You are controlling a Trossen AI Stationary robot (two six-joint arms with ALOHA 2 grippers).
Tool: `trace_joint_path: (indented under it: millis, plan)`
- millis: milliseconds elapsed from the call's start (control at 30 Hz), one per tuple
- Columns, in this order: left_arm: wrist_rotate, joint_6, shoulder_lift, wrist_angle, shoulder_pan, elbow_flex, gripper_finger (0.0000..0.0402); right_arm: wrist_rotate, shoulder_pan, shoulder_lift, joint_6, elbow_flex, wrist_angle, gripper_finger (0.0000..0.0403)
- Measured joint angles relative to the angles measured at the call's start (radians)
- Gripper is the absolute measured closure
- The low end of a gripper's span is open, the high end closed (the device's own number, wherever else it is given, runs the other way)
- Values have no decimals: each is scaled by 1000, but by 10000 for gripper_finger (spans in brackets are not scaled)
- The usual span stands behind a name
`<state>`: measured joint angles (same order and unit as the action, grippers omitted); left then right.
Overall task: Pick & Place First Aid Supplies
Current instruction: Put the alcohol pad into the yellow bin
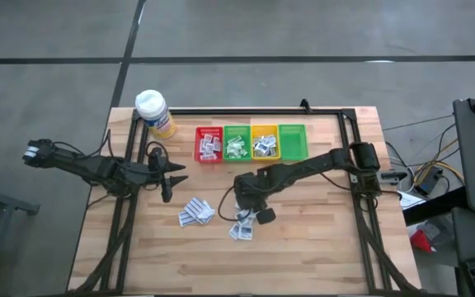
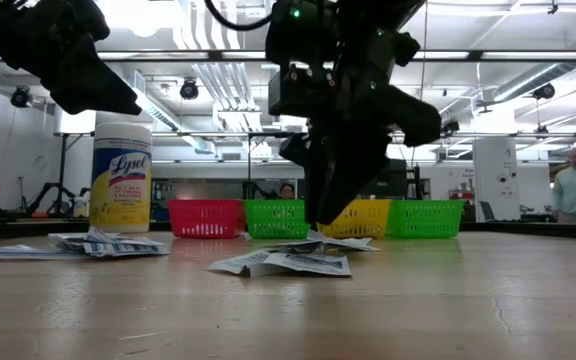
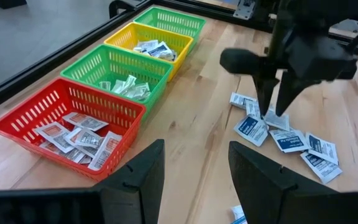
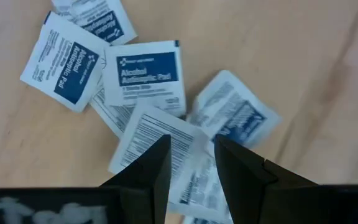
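Observation:
Loose first aid supplies, small white sachets with blue print, lie in a small pile (image 1: 243, 228) (image 3: 278, 134) (image 4: 142, 68) on the wooden table. A second pile (image 1: 196, 213) (image 2: 98, 243) lies to its left. My right gripper (image 1: 242, 209) (image 3: 272, 114) (image 4: 191, 165) points steeply down over the first pile, fingers open a little, tips right at the top sachets. My left gripper (image 1: 170, 176) (image 3: 194, 180) waits open above the table's left part, holding nothing. My right gripper comes at the pile from above, its fingertips (image 3: 266, 107) standing on either side of a white sachet with black print (image 4: 166, 140). I cannot tell whether they touch it. Not all sachets lie flat on the table.
Four bins stand in a row at the far side: red (image 1: 209, 144), green (image 1: 237, 143) and yellow (image 1: 264, 142) with sachets in them, and another green one (image 1: 292, 141). A yellow wipes bottle (image 1: 153, 112) stands far left. A black frame (image 1: 353, 115) borders the table.

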<state>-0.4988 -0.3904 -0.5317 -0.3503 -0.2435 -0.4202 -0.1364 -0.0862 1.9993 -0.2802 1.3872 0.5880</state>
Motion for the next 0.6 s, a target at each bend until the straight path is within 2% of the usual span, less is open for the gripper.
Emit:
trace_joint_path:
  millis: [600]
  plan:
    - [0,-6,-3,3,0,0,229,-11,15,13,-11,0,-3,282]
